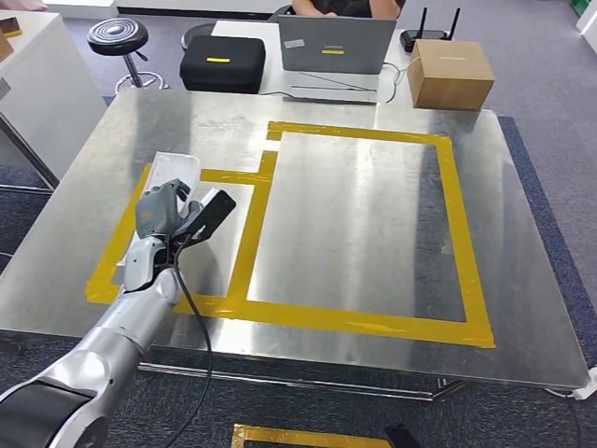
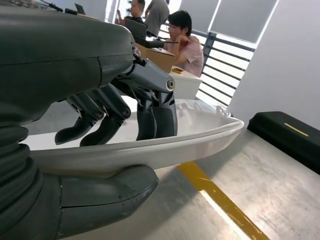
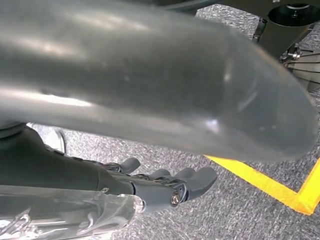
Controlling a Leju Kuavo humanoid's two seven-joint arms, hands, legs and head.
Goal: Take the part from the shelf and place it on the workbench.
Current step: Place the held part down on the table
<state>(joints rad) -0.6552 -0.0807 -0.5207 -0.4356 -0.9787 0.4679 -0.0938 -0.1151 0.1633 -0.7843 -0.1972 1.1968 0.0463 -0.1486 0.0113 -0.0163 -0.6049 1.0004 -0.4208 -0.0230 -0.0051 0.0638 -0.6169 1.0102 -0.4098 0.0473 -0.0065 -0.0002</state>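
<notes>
Holding the white part [image 1: 171, 177] by its long side, the left hand [image 1: 163, 217] has it over the smaller yellow-taped box [image 1: 242, 245] on the steel workbench [image 1: 366, 233], and from where I stand the risk is all in the letting go. In the left wrist view the thick thumb [image 2: 109, 192] lies under the shallow, tray-like shell and the darker fingers [image 2: 154, 112] press down into its hollow from above, so the grip is a pinch over the long side rim, with the part reaching both ahead of the hand and back alongside the wrist. I can't tell whether its far end already rests on the metal or hangs just above it. If it is above, I'd judge a quick release could let that end drop, and a smooth curved shell on polished steel could rock or skate across the tape line. The thumb is the other worry: it sits between part and table, so pulling it out sideways might drag the part along or tip it onto its edge. A black cable [image 1: 204, 345] hangs off the wrist near the table edge and could snag as the arm backs away. The right hand [image 3: 166, 182] hangs low over grey carpet, fingers loosely curled and holding nothing, well away from the job.
</notes>
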